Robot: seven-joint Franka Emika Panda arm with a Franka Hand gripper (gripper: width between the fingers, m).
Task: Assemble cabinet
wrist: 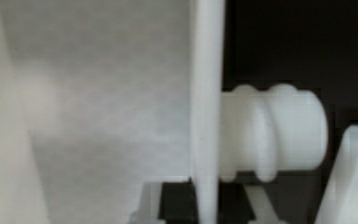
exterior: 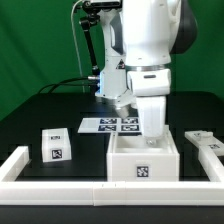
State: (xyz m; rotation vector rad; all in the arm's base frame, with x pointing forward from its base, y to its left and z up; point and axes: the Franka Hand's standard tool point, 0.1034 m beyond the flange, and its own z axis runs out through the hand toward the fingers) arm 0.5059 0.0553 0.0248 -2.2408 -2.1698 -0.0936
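Note:
The cabinet body (exterior: 143,158), a large open white box with a tag on its front, stands at the front middle of the black table. My gripper (exterior: 150,130) reaches straight down onto a thin wall toward its back. In the wrist view the thin white wall (wrist: 206,90) runs between my dark fingers (wrist: 172,203), which press on both its sides, so my gripper (wrist: 208,197) is shut on it. A white ribbed round knob (wrist: 274,135) shows beside the wall. A smaller tagged white block (exterior: 56,145) stands to the exterior view's left, and another white part (exterior: 205,143) lies at the right.
The marker board (exterior: 110,124) lies flat behind the body. A long low white rail (exterior: 90,190) runs along the front, with side arms at the left (exterior: 18,164) and right (exterior: 212,168). A green backdrop stands behind the table.

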